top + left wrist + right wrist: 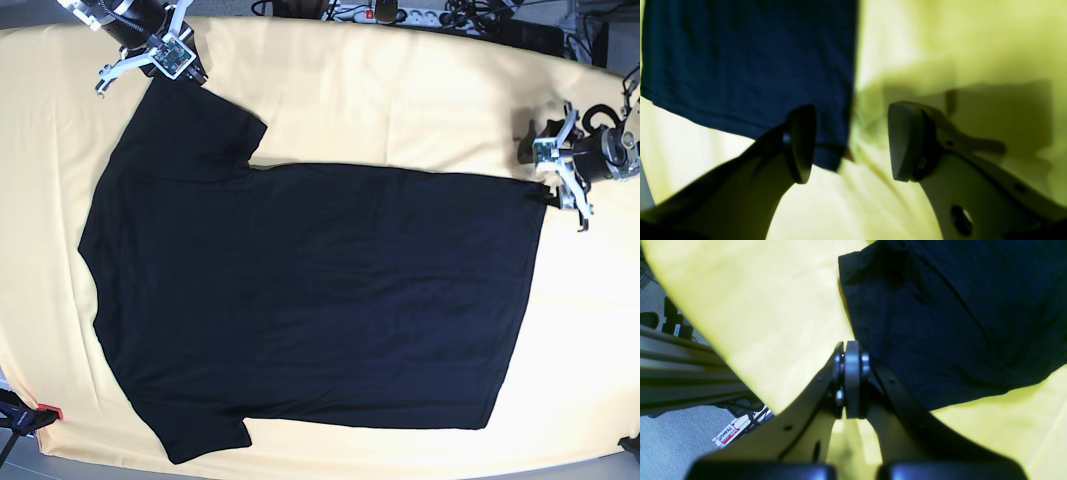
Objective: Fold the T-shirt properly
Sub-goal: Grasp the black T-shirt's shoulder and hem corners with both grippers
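Note:
The black T-shirt lies flat, plain side up, on the yellow-covered table, neck to the left and hem to the right. My left gripper is open and low over the hem's far corner, which lies between the fingers, nearer one of them; in the base view this gripper is at the right. My right gripper is shut, its tips at the edge of the far sleeve; I see no cloth between the pads. In the base view it is at the top left. The print and label are hidden.
The table's back edge runs close to my right gripper, with a metal rail, floor and a red-labelled box below. A power strip and cables lie along the back edge.

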Robot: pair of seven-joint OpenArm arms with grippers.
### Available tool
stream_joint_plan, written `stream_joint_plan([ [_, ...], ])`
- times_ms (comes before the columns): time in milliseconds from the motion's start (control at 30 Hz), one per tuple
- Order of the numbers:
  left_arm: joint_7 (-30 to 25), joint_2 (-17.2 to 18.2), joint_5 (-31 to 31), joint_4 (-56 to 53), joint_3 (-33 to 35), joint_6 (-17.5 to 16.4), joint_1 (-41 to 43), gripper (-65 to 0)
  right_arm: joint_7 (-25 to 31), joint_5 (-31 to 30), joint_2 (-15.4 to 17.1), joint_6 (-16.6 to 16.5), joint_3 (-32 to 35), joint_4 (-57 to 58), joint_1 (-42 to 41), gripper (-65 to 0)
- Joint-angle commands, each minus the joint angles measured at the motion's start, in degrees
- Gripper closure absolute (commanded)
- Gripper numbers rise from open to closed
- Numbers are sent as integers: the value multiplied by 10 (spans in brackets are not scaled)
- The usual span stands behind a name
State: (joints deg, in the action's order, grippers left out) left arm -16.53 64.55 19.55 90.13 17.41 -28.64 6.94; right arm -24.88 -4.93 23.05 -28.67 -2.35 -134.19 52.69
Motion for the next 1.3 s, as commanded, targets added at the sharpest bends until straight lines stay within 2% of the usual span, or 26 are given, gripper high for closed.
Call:
stream_joint_plan([
  [0, 11, 7, 10, -7, 18, 2, -22, -356, 9, -5, 5, 2, -2, -8, 5, 0],
  [133, 11, -18, 10, -30, 90, 2, -101, -356, 9, 5, 4, 2, -2, -8, 5, 0],
  [267, 20, -40, 10, -33, 118, 1, -148, -352, 9, 48, 5, 14, -2, -8, 5, 0],
  [300, 20, -43, 9, -33, 118, 0, -153, -319, 9, 55, 5, 16, -3, -8, 5, 0],
  [367, 30, -44, 4, -32, 118, 0, -161, -167, 9, 68, 5, 14, -3, -8, 5, 0],
  [400, 42, -44, -3, -31, 118, 0, -162, -69, 9, 73, 5, 3, -3, -8, 5, -39],
  [433, 58, -44, -12, -31, 118, 0, -163, 0, 9, 80, 6, -5, -3, -8, 5, -114],
  [500, 87, -44, -36, -31, 118, 0, -163, 0, 9, 80, 7, -19, -3, -8, 5, -266],
  [533, 95, -44, -46, -31, 118, 2, -163, 0, 13, 80, 7, -25, -3, 0, 5, -321],
  [600, 96, -44, -52, -31, 118, 2, -163, 0, 24, 80, 7, -24, -3, 21, 4, -360],
  [833, 93, -44, -52, -28, 118, 27, -163, 0, 30, 78, 7, -18, -3, 50, -39, -360],
  [1100, 93, -44, -53, -28, 118, 28, -163, 0, 35, 45, 8, -33, -3, 164, -109, -356],
  [1133, 93, -44, -53, -28, 118, 28, -163, 0, 34, 45, 8, -32, -3, 171, -117, -341],
  [1200, 93, -44, -53, -28, 118, 28, -163, 0, 33, 48, 8, -15, -3, 173, -127, -267],
  [1267, 93, -44, -53, -28, 118, 28, -164, 0, 32, 50, 8, 2, -3, 172, -137, -143],
])
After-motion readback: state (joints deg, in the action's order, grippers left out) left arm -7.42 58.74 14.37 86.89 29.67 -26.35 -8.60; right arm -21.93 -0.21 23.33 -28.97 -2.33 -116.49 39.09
